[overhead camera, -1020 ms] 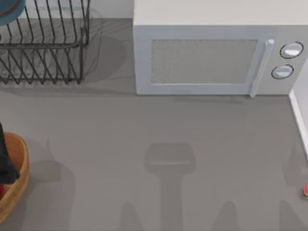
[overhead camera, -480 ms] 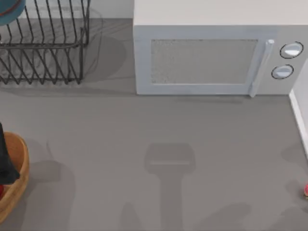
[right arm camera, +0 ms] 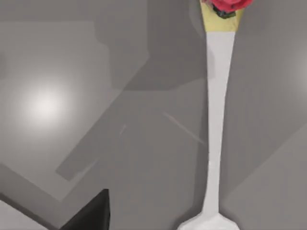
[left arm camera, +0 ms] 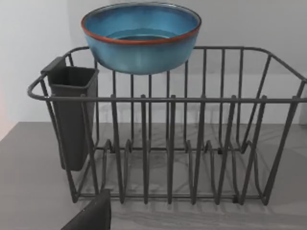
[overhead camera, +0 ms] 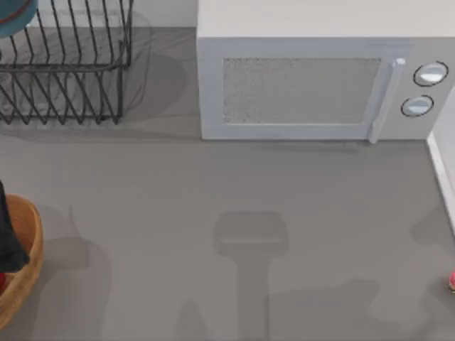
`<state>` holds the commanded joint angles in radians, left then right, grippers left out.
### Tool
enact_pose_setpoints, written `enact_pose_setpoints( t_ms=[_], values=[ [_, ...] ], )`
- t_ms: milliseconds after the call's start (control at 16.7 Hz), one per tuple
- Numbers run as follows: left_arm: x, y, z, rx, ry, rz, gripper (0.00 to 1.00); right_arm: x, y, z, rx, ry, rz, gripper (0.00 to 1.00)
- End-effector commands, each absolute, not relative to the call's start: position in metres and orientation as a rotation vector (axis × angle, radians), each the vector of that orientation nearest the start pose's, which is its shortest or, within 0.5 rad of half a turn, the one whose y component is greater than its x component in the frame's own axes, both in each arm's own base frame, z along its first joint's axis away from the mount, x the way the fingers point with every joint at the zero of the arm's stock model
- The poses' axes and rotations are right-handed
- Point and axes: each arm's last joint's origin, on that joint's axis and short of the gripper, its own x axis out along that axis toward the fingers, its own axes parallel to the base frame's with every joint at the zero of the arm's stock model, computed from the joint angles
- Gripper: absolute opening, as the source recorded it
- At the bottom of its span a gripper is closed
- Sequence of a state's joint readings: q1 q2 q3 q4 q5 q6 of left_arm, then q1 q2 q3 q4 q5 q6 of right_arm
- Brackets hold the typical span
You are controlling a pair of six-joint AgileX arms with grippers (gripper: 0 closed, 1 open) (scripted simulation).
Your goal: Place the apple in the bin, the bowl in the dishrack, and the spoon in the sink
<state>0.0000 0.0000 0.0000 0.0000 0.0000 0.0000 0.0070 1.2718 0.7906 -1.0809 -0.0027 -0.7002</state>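
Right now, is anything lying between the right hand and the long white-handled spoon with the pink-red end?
Nothing visible stands in the way. In the right wrist view the white-handled spoon with the pink-red end lies flat on the grey countertop, and only bare surface and shadows lie between it and the right hand.

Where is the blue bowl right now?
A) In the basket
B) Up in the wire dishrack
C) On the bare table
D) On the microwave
B: the bowl sits at the top of the black dishrack, among its upright wires.
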Motion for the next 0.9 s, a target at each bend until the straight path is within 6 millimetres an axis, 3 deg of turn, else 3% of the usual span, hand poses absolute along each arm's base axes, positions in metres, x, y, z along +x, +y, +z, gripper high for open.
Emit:
enact_pose_setpoints(
  t_ms=[420,600,900],
  values=[
    [0.106,-0.001,0.160,0.000,0.000,0.000,1.00,0.194,0.002,0.189,-0.549,1.496,0.553,1.00],
    [0.106,-0.001,0.160,0.000,0.000,0.000,1.00,0.198,0.002,0.167,-0.549,1.500,0.555,1.00],
    [0.106,-0.001,0.160,0.000,0.000,0.000,1.00,0.200,0.002,0.114,-0.552,1.483,0.549,1.00]
  ],
)
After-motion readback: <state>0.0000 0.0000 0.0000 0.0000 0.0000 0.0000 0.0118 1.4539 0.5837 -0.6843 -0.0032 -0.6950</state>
